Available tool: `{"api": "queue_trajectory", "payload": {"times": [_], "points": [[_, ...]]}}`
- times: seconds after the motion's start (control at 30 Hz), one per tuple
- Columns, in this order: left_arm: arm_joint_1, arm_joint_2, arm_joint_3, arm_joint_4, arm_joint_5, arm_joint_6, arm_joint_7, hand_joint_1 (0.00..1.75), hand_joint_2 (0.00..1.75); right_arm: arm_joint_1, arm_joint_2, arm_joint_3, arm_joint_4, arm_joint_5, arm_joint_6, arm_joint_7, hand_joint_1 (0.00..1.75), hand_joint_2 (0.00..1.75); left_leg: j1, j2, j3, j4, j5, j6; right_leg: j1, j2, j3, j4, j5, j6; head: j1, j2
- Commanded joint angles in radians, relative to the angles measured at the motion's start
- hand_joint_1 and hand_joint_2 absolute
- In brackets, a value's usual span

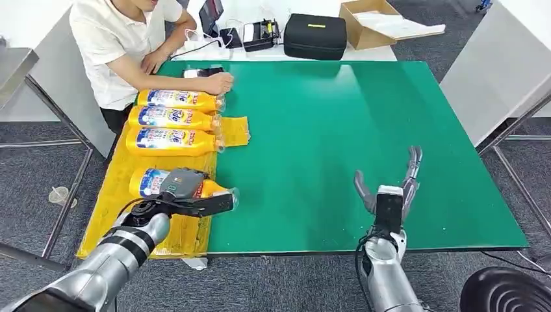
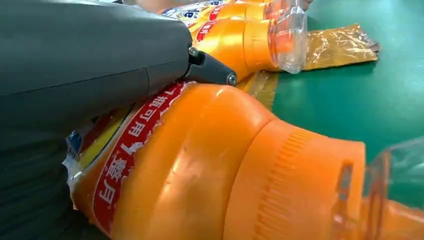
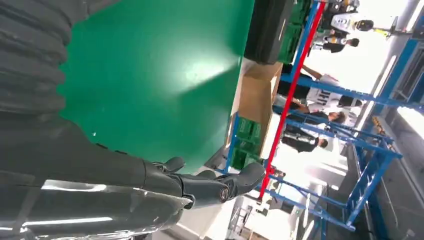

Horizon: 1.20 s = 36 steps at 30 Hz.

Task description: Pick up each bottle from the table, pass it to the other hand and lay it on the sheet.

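Lying on its side on the yellow sheet (image 1: 117, 188), the nearest bottle (image 1: 151, 182) is under the left hand (image 1: 185, 193), whose grey cover and thumb sit over the label; the fingers seem wrapped round its body, though the hand's own bulk hides most of the contact, so a firm grasp is likely rather than certain. From the left wrist, this bottle (image 2: 210, 175) shows an orange body, a red-and-white label and a clear cap pointing towards the green table (image 1: 364, 130), its neck just past the sheet's edge. Farther along the sheet lie three more bottles (image 1: 172, 120) side by side, caps towards the green surface, and a person's hand (image 1: 217, 83) rests by the farthest one. The right hand (image 1: 390, 188) hovers over the near part of the table, well apart from the sheet, fingers spread and upright with nothing in them; the right wrist view shows its dark fingers (image 3: 220, 185) extended over bare green. At the far side sit a black case (image 1: 315, 36) and an open cardboard box (image 1: 367, 23)
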Motion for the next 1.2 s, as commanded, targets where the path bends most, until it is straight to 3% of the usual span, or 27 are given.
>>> {"api": "queue_trajectory", "payload": {"times": [0.03,0.13,0.17,0.2,0.23,0.27,0.77,0.97,1.13,1.2], "points": [[-0.046,-0.023,-0.051,0.159,-0.003,-0.031,0.009,1.29,1.75,-0.041,0.004,0.027,0.072,-0.009,0.003,-0.002,0.0,1.75,0.0,0.002,0.003,0.0,-0.001,0.0,0.001,0.001,0.003,-0.001,0.0,-0.002,0.0,0.0],[-0.046,-0.023,-0.051,0.159,-0.003,-0.031,0.009,1.29,1.75,-0.041,0.004,0.027,0.072,-0.009,0.003,-0.002,0.0,1.75,0.001,0.004,0.007,0.0,-0.003,0.0,0.001,0.003,0.007,-0.001,-0.001,-0.004,0.0,0.0],[-0.048,-0.025,-0.048,0.161,-0.001,-0.038,0.011,0.3,1.75,-0.039,0.004,0.025,0.072,-0.012,0.001,-0.002,0.0,1.75,0.0,0.003,0.005,0.0,-0.002,0.0,0.001,0.002,0.005,-0.001,-0.001,-0.003,0.0,0.0],[-0.05,-0.027,-0.041,0.167,0.008,-0.057,0.013,0.09,1.75,-0.041,0.003,0.027,0.075,-0.01,0.0,-0.002,0.0,1.75,0.001,0.004,0.008,0.0,-0.003,0.0,0.002,0.003,0.007,-0.001,-0.001,-0.004,0.0,0.0],[-0.056,-0.027,-0.047,0.174,0.006,-0.088,0.01,0.14,1.75,-0.041,0.002,0.027,0.075,-0.012,-0.001,-0.002,0.0,1.75,0.0,0.003,0.007,0.0,-0.002,0.0,0.001,0.002,0.007,-0.001,-0.001,-0.003,0.0,0.0],[-0.059,-0.023,-0.053,0.176,0.003,-0.111,0.0,0.0,1.75,-0.043,0.0,0.031,0.076,-0.013,-0.004,-0.002,0.0,1.75,0.001,0.003,0.009,0.0,-0.003,0.0,0.002,0.002,0.009,-0.001,-0.002,-0.005,0.0,0.0],[-0.089,-0.014,-0.014,0.153,0.094,-0.298,-0.075,0.0,1.75,-0.049,-0.006,0.043,0.08,-0.017,-0.026,-0.002,0.0,1.75,0.001,0.003,0.009,0.0,-0.002,0.0,0.002,0.003,0.009,-0.001,-0.001,-0.004,0.0,0.0],[-0.094,0.051,-0.051,0.075,0.169,-0.456,-0.151,0.0,1.75,-0.054,0.002,0.063,0.077,-0.028,-0.038,-0.002,0.0,1.75,0.0,0.004,0.01,0.0,-0.002,0.0,0.001,0.003,0.01,-0.001,-0.001,-0.004,0.0,0.0],[-0.112,0.096,-0.088,0.031,0.194,-0.506,-0.166,0.0,1.75,-0.071,0.006,0.077,0.097,-0.031,-0.045,-0.002,0.0,1.75,0.0,0.003,0.01,-0.001,-0.001,0.0,0.001,0.003,0.011,-0.001,0.0,-0.003,0.0,0.0],[-0.119,0.102,-0.095,0.015,0.223,-0.507,-0.169,0.0,1.75,-0.078,0.004,0.083,0.099,-0.034,-0.053,-0.002,0.0,1.75,0.001,0.008,0.013,0.0,-0.003,-0.001,0.003,0.006,0.012,0.0,0.0,-0.006,0.0,0.0]]}}
